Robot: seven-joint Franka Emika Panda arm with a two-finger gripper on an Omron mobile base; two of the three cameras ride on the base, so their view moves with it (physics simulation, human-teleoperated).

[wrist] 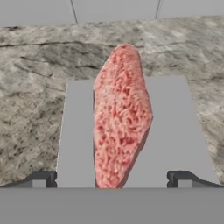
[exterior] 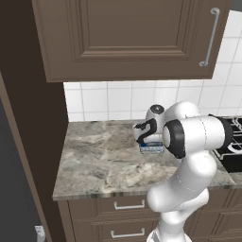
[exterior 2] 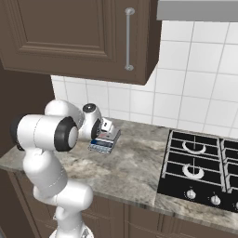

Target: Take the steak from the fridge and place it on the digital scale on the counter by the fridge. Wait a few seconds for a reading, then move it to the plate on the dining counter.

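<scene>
- Left base view: claw (exterior: 145, 134) poised low over the digital scale (exterior: 151, 148), which sits on the marbled table (exterior: 94, 160) toward its far side, near the white tile wall (exterior: 108, 101). Scale mostly masked by the wrist and forearm; just the blue-and-white front panel peeking out beneath. Steak not discernible from here. Black stove (exterior: 231, 146) at the right end of the table, brown wall cupboard (exterior: 127, 38) above, dark side of the fridge (exterior: 19, 179) at the left edge.
- Right base view: same pose from the other side. Claw (exterior 2: 108, 128) directly above the scale (exterior 2: 103, 143), pointing down onto it. Scale well left of the stove (exterior 2: 200, 167), lying on the table (exterior 2: 135, 172). Spread of the jaws hard to judge at this size.
- Hand view: steak (wrist: 120, 116) lying flat on the grey platform of the scale (wrist: 168, 127), straight ahead of the claw (wrist: 111, 179) and centred between the two fingertips (wrist: 41, 178). Long axis running away from the claw, so crosswise to the closing line; a good lie for a pinch across the narrow width. Jaws spread wide, each tip well clear of the meat, nothing gripped.
- Steak itself: pinkish-red, mottled and grainy, oblong, tapering toward the far end, which overhangs the scale's far edge.
</scene>
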